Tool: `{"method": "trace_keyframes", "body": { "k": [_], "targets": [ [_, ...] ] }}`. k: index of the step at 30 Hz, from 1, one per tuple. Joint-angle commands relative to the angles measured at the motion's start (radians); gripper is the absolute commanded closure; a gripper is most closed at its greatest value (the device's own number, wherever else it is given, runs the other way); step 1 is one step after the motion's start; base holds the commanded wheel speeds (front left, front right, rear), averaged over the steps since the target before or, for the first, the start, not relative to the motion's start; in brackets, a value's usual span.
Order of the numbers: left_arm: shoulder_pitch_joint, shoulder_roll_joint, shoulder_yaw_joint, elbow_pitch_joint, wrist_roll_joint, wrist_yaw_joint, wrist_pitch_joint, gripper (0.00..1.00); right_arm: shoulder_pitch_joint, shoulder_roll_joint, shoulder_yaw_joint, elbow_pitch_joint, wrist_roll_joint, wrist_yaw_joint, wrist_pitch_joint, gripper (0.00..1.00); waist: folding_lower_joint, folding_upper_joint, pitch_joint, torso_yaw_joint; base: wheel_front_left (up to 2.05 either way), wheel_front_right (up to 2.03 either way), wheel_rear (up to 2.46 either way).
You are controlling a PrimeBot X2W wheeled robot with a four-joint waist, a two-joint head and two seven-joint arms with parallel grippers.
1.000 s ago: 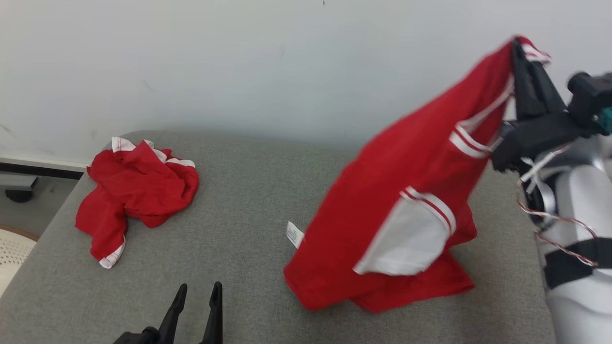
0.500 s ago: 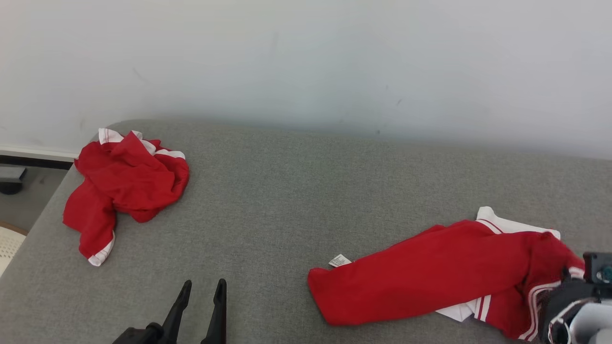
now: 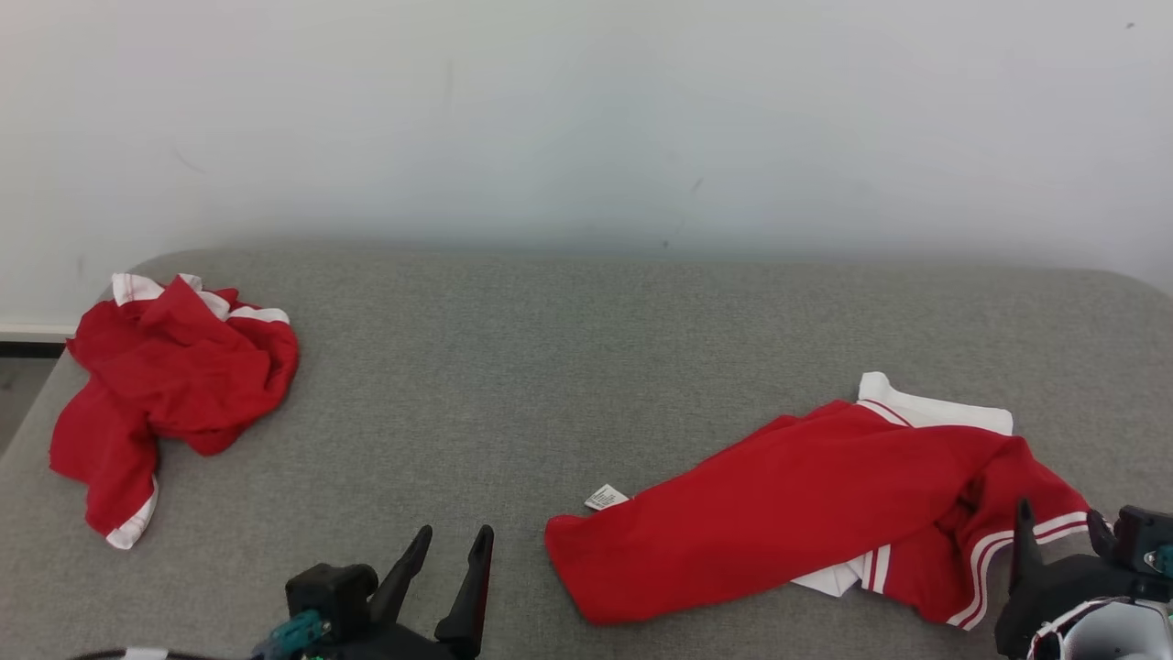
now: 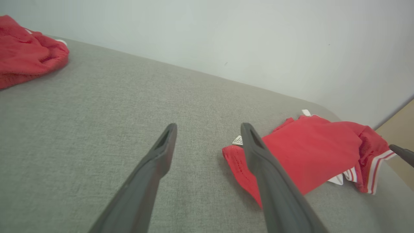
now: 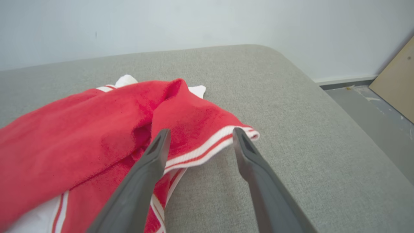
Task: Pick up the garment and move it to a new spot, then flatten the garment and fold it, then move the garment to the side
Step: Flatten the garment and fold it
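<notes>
We have a wide bare stretch of the grey upholstered surface (image 3: 568, 367) between the crumpled red garment (image 3: 165, 376) at far left and the long red garment (image 3: 779, 504) at right. The left tool (image 3: 455, 533), fingers spread, faces open fabric, with the long garment's white label (image 3: 606, 497) near on its right. The striped cuff (image 5: 207, 147) lies before the right tool (image 5: 201, 130), whose fingers stand apart; bare fabric runs rightward to the rounded edge. The wall (image 3: 586, 119) closes the back.

No writing can be read anywhere. The one label is a small white tag (image 3: 606, 497) sticking out at the left end of the red garment (image 3: 779, 513), in the lower middle of the head view; its print is too small to make out. In the left wrist view, the same tag, right of centre, shows a dark mark that is not legible.
</notes>
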Motion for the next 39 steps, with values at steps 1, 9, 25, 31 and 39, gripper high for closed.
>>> {"method": "trace_keyframes", "body": {
  "k": [1, 9, 25, 31, 39],
  "targets": [
    [-0.009, 0.000, 0.000, 0.008, -0.011, -0.001, 0.004, 0.00, 0.007, 0.005, 0.008, -0.006, 0.007, -0.002, -0.008, 0.00, -0.0001, -0.0001, -0.002, -0.021, 0.00, 0.00, 0.00],
    [-0.140, -0.028, -0.021, 0.188, -0.087, 0.012, 0.200, 0.00, 0.089, 0.022, 0.142, -0.163, 0.108, -0.002, 0.005, 0.00, -0.0001, -0.0001, 0.005, -0.104, 0.00, 0.00, 0.00],
    [-0.263, -0.049, -0.034, 0.419, -0.143, 0.132, 0.282, 0.00, 0.187, 0.022, 0.260, -0.302, 0.193, -0.002, 0.050, 0.00, -0.0001, -0.0001, 0.031, -0.222, 0.00, 0.00, 0.00],
    [-0.296, -0.049, -0.063, 0.430, -0.146, 0.108, 0.251, 1.00, 0.185, 0.022, 0.276, -0.319, 0.205, -0.002, 0.061, 0.00, -0.0001, -0.0001, 0.030, -0.222, 0.00, 0.00, 0.00],
    [-0.441, -0.028, -0.077, 0.347, -0.038, 0.071, -0.080, 1.00, 0.185, 0.022, 0.281, -0.327, 0.212, -0.002, 0.064, 0.00, -0.0001, -0.0001, 0.018, -0.194, 0.00, 0.00, 0.00]
  ]
}}
